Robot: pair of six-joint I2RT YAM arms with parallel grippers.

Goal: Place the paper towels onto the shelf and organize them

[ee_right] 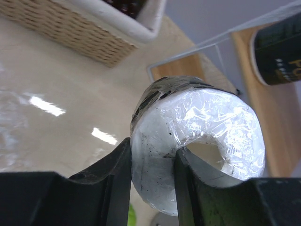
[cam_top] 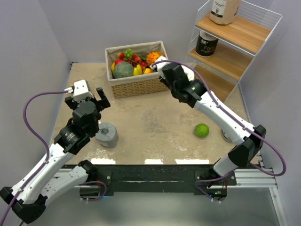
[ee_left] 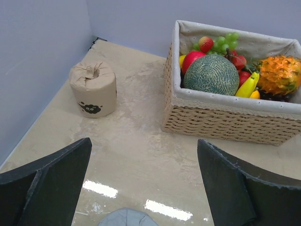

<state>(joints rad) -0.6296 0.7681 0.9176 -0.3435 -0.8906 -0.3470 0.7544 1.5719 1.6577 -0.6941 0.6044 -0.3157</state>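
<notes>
A plastic-wrapped black paper towel roll [ee_right: 197, 136] with a white end is pinched by its rim in the right gripper [ee_right: 153, 160]. One finger is outside the wrap and the other in the core hole. The roll is between the fruit basket's [cam_top: 136, 87] right end and the shelf [cam_top: 240, 33], which stands at the tabletop's [cam_top: 155, 122] far right corner. A second black roll [cam_top: 206, 44] sits on the shelf's middle tier and a tan roll [cam_top: 225, 10] on the top tier. Another tan roll [ee_left: 93, 89] stands near the far left corner. A grey roll [cam_top: 107, 134] stands just beside the left gripper [ee_left: 143, 143], whose fingers are spread wide. A lime [cam_top: 202, 130] lies on the near right part.
</notes>
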